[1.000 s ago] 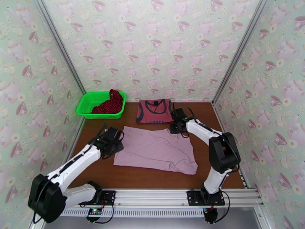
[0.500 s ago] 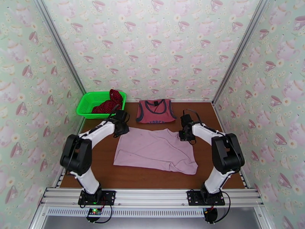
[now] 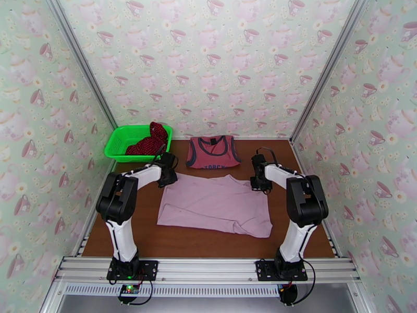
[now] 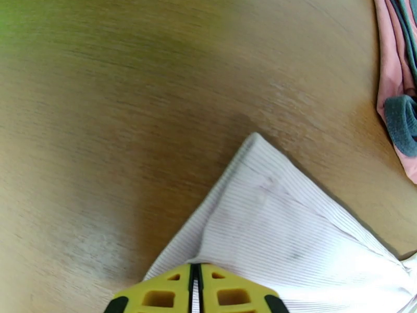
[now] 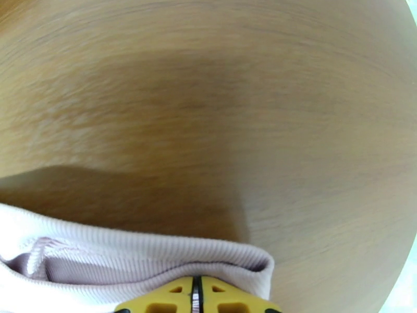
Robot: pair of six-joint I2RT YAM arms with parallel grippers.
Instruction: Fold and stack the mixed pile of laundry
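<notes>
room: a brown wooden table point(image 3: 208, 246) boxed in by walls point(image 3: 208, 58) papered with teacups and teapots on pale green
pale mauve-pink piece point(image 3: 213, 204): spread mostly flat across the middle of the table, lightly creased, its near right corner rumpled
left gripper point(image 4: 195, 288): yellow fingers pressed together on the far left corner of the pale mauve-pink piece, with ribbed cloth running in under the tips; from above it sits low at that corner
right gripper point(image 5: 197, 296): fingers clamped tight on a doubled-over ribbed edge at the far right corner of the same piece
tank top point(image 3: 212, 151): dusty red with dark trim and chest text, lying flat at the far edge of the table, just beyond the pale mauve-pink piece
dotted cloth point(image 3: 154, 139): dark red with white dots, bunched in the right half of the basket and rising above its rim
basket point(image 3: 115, 147): bright green mesh, in the far left corner of the table, near the left gripper
</notes>
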